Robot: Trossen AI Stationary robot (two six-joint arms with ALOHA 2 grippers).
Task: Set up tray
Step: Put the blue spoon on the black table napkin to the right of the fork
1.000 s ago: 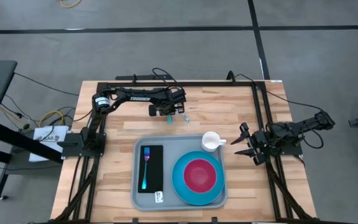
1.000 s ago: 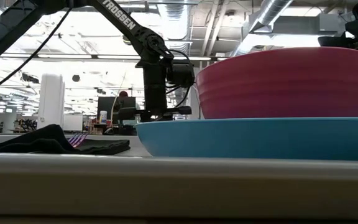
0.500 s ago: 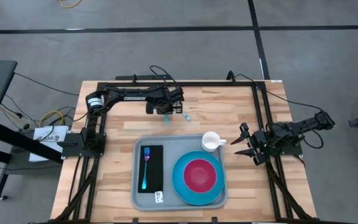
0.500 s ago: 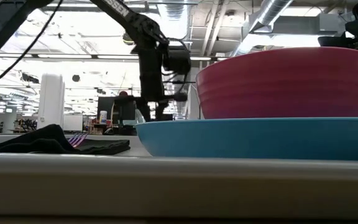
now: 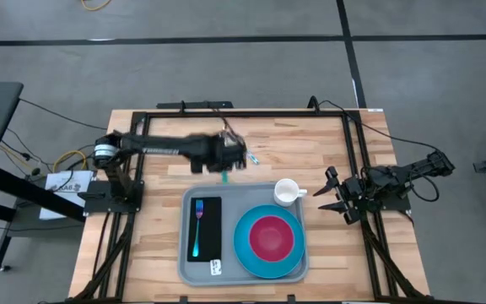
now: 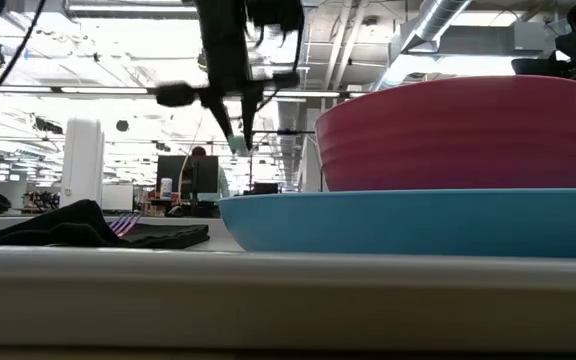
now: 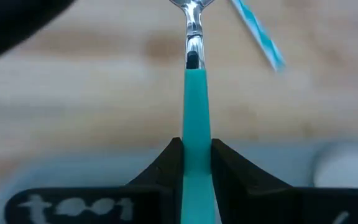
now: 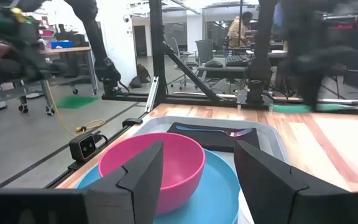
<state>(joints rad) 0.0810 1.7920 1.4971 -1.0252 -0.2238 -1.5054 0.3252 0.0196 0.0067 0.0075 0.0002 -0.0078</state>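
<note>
Holding a teal-handled utensil pinched in our left end effector above the tray's far rim.
Our right end effector, fingers spread, waits beside the tray; bare wooden bench lies around.

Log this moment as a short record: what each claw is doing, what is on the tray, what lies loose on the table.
left claw: shut on a teal-handled spoon, held above the table just behind the tray
right claw: open, waiting at the table's right edge
tray: holds napkin, plate and cup
napkin: black, left side of the tray, fork lying on it
plate: blue, with a pink bowl on it
cup: white, back right corner of the tray
loose on table: one small teal-and-white item; cannot tell what it is
</note>
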